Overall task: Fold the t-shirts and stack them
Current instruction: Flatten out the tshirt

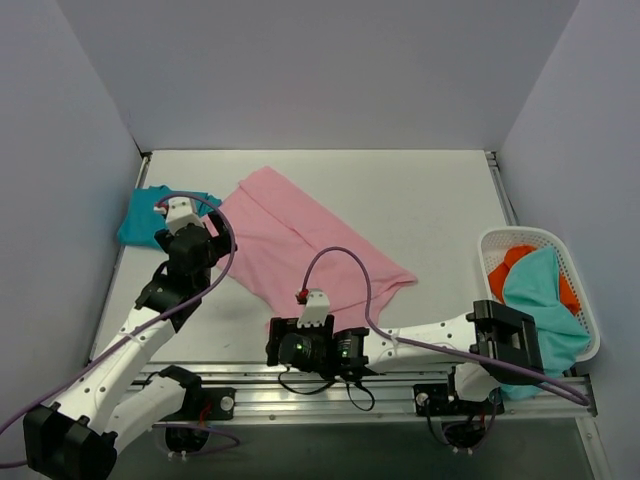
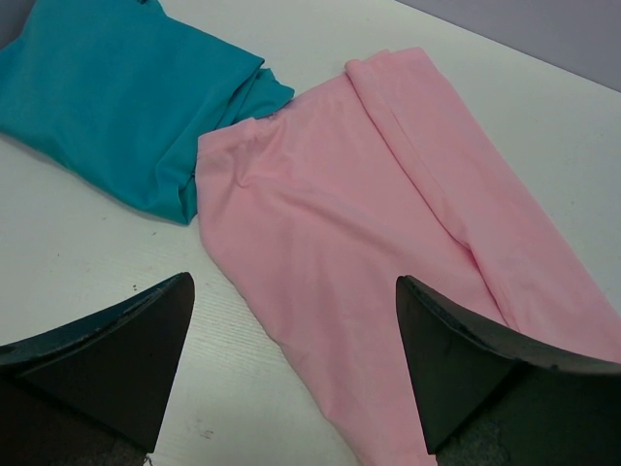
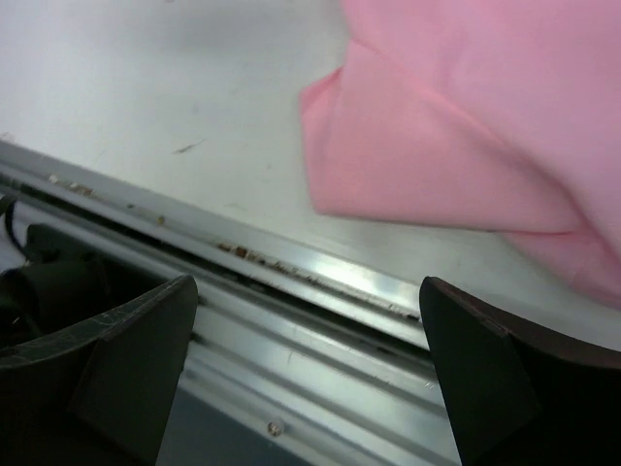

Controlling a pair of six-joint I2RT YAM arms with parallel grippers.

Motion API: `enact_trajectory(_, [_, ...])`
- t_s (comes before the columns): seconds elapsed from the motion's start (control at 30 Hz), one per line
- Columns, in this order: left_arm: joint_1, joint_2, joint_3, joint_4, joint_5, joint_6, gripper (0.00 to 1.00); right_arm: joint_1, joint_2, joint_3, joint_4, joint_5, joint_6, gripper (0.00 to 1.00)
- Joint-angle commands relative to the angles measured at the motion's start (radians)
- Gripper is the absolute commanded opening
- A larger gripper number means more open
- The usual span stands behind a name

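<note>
- The left gripper (image 1: 180,212) is held spread wide with nothing between its fingers (image 2: 107,359). It is hung over the left border of the pink t-shirt (image 2: 388,223), where cloth meets bare table (image 2: 97,252).
- The right gripper (image 1: 313,300) is likewise released and empty, its fingers (image 3: 514,379) parted above the aluminium rail (image 3: 291,282) at the table's near edge. A folded corner of the pink t-shirt (image 3: 485,116) is seen just beyond that rail.
- Open tabletop is left at the far right (image 1: 430,200) and in the near left corner. The workspace is closed in by pale walls (image 1: 320,70) on the left, far and right sides.
- The pink t-shirt (image 1: 300,240) is spread flat in the middle of the table. Its long axis is laid diagonally, from far left to near right, with a fold line running along it.
- The teal t-shirt (image 1: 150,215) is lain folded at the table's far left edge. Its near corner (image 2: 107,87) is set against the pink one; whether touching or just beside cannot be told.
- A white lattice basket (image 1: 520,235) is placed at the right edge. An orange garment (image 1: 505,265) and a turquoise garment (image 1: 540,300) are held in it, the turquoise one draped over the near rim.
</note>
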Motion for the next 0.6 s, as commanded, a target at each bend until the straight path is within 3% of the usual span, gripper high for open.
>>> enact_trajectory(0.0, [-0.005, 0.006, 0.0, 0.046, -0.015, -0.004, 0.94, -0.028, 0.061, -0.022, 0.01, -0.025, 0.008, 0.94])
enact_trajectory(0.57, [-0.005, 0.01, -0.023, 0.078, -0.003, -0.007, 0.94, -0.1, 0.207, -0.067, 0.151, -0.117, 0.039, 0.94])
